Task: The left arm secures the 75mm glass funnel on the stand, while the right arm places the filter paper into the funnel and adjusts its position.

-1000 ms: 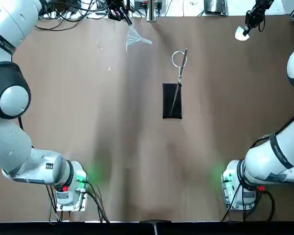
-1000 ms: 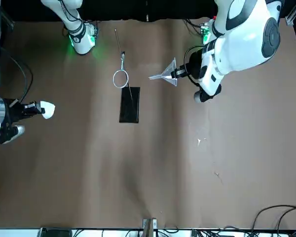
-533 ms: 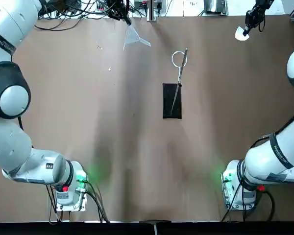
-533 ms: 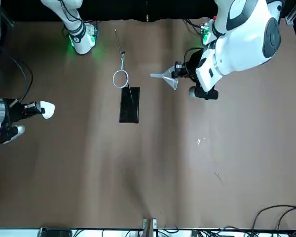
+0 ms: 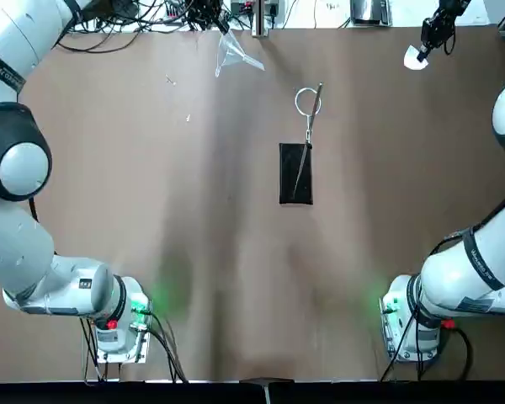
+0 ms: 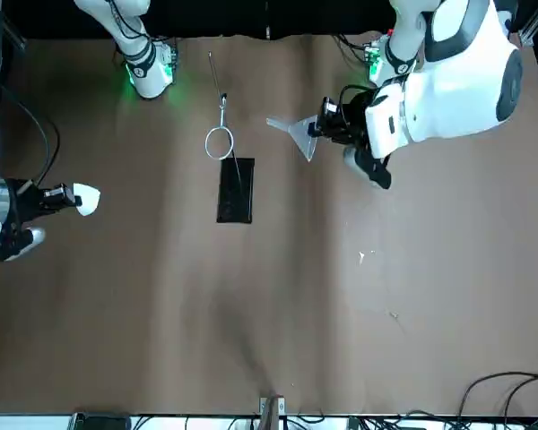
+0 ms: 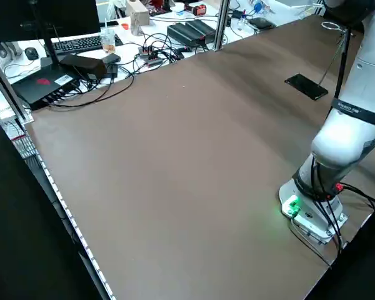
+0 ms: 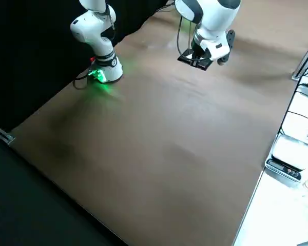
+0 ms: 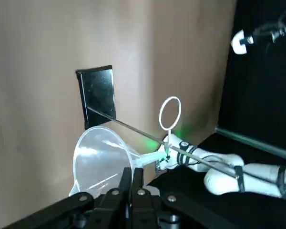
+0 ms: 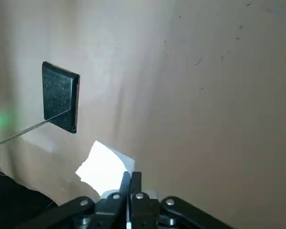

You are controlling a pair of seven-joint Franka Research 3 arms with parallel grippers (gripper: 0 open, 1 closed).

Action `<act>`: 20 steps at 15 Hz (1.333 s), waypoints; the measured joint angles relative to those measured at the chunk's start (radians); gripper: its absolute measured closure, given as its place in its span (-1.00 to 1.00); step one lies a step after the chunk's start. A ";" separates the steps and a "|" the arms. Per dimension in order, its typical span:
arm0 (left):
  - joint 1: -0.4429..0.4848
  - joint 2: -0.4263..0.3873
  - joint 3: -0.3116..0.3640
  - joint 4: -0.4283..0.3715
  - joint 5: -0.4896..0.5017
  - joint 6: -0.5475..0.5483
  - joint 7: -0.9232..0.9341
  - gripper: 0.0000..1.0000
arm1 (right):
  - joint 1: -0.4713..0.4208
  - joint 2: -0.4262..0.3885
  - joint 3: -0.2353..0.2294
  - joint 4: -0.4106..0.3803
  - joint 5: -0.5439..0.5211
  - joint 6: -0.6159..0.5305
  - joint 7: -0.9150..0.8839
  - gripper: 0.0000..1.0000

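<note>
Two grippers are carrying loads above the table [image 5: 151, 210]. Left gripper [image 6: 327, 121] is pinching the 75mm glass funnel [image 6: 291, 134] by its rim, fingers clamped together on the glass, hovering at the two o'clock side of the stand [image 5: 296, 160] in the front view, well apart from its ring. Right gripper [image 5: 429, 40] is gripping the filter paper [image 5: 415, 57], fingers closed on the white fold, far out at the stand's two o'clock in the top view.

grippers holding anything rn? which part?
Both. The left gripper is shut on the funnel, pinching its rim. The right gripper is shut on the filter paper, gripping its edge. The stand's ring is still empty.
</note>
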 joint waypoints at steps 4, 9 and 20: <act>-0.009 0.001 -0.001 0.000 0.000 0.005 0.202 0.94 | 0.000 0.000 0.000 0.000 0.000 0.000 0.000 0.98; -0.020 0.001 -0.004 0.006 0.000 0.045 0.428 0.94 | 0.000 0.000 0.000 0.000 0.000 0.000 0.000 0.98; -0.037 0.001 -0.093 0.007 0.134 0.295 1.081 0.94 | 0.000 0.000 -0.001 0.000 0.000 0.000 0.000 0.98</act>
